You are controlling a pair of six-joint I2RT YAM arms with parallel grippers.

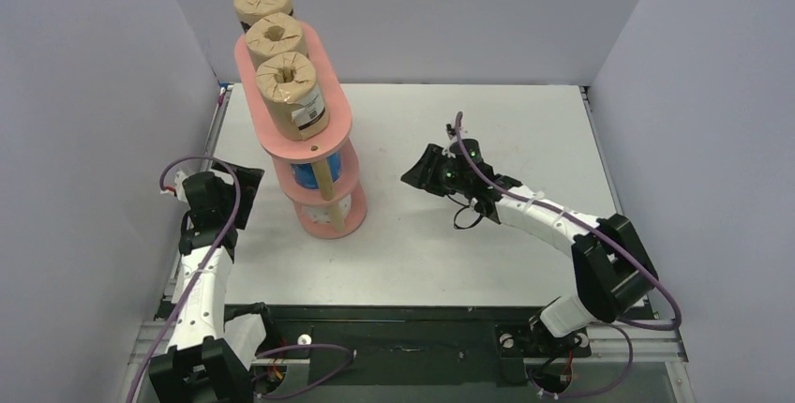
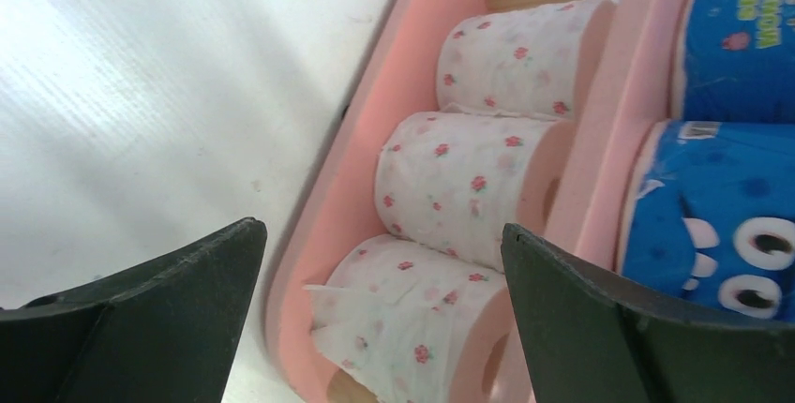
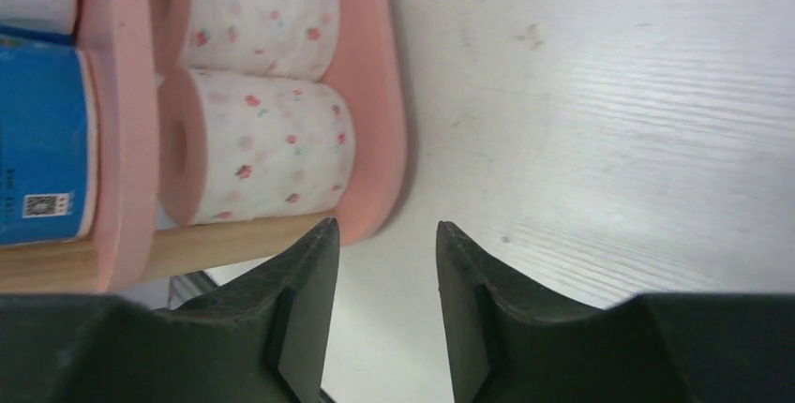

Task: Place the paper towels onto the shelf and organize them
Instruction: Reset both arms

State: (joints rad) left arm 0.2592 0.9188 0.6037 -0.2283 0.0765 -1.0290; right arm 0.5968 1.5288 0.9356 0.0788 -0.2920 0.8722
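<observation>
My left gripper (image 2: 382,230) is spread wide, with nothing between its fingers. It points at the lower tiers of the shelf (image 1: 336,108) from the left. My right gripper (image 3: 386,227) has its fingers only partly apart, and it holds nothing either. It sits over the bare table (image 1: 487,122), off to the right of the shelf.

Past my left fingers I see three dotted rolls (image 2: 459,187) lying side by side on the bottom board. My right finger cuts off the nearest one. On the tier above are blue rolls (image 2: 712,225), but only two show here, both clipped by the frame edge.

From my right wrist, two dotted rolls and slices of blue wrapping show, and the rest runs out of frame. A wooden post (image 3: 216,244) crosses just ahead of my fingers.

From above, three brown rolls (image 1: 291,89) stand upright in a row on the top board. That board hides nearly everything below it. Only a sliver of blue shows on the middle tier, and the dotted rolls are barely visible. Neither gripper touches the table.
</observation>
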